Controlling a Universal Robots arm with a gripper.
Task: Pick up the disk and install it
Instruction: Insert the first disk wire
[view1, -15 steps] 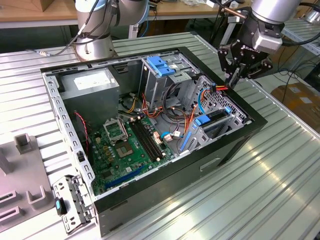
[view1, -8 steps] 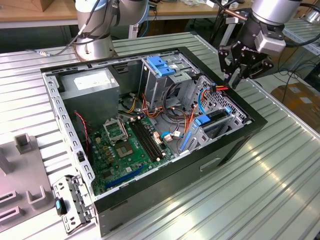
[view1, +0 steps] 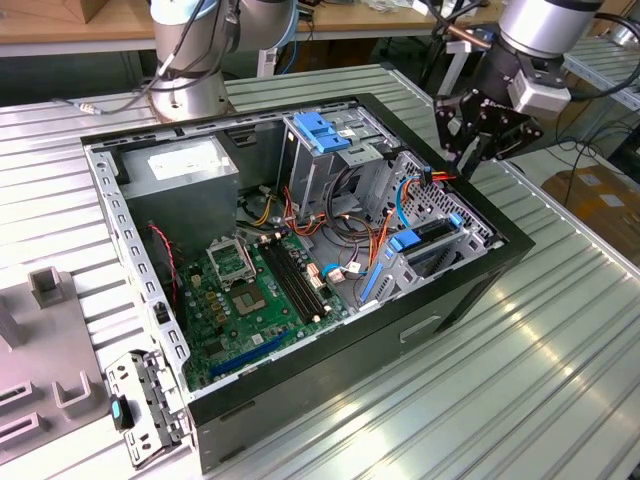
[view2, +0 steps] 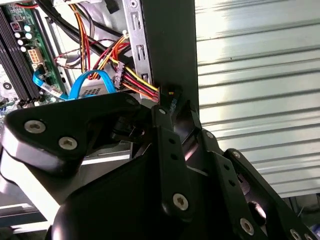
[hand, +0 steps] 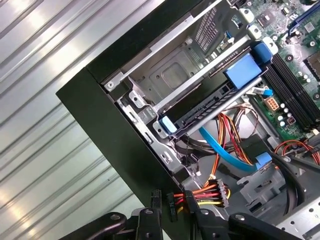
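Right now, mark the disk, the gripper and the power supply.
the disk (hand: 205, 106), first wrist view, dark edge between its blue rail tabs.
the gripper (view1: 472, 158), exterior view, at its lower tip.
the power supply (view1: 185, 160), exterior view, on its white label.

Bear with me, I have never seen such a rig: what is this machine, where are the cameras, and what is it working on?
It is a robot arm with a black hand at its end. The exterior view comes from a camera off the arm; both wrist views come from cameras riding near the hand. On the ribbed metal table lies an open computer case showing its motherboard. The disk, between blue rails, sits in a bay by the case's edge. The hand hovers over that side, close to a plug with red, yellow and black wires; whether it grips the plug I cannot tell.
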